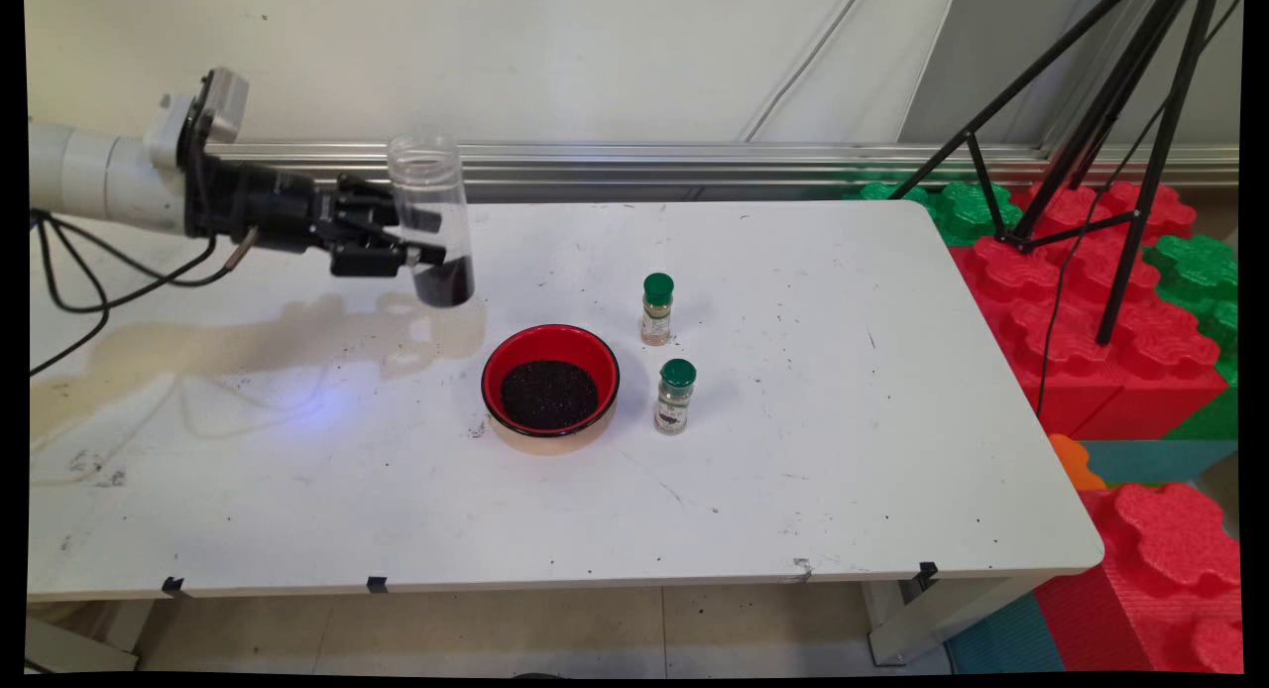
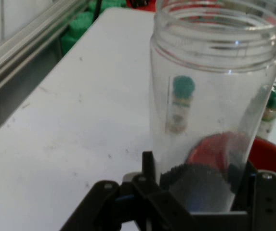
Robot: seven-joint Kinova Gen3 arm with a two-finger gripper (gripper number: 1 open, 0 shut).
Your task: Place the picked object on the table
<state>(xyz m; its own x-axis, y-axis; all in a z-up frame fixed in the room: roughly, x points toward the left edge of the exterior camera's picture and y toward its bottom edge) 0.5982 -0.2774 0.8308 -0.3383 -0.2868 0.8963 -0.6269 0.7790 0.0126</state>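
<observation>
I see the fingers (image 1: 428, 244) closed on a clear plastic jar (image 1: 432, 217), held upright above the surface (image 1: 843, 470), a little dark grain at its bottom. Right of it and lower stands a red bowl (image 1: 550, 386) of dark grain; two green-capped spice bottles (image 1: 656, 309) (image 1: 675, 396) stand just beside the bowl.
</observation>
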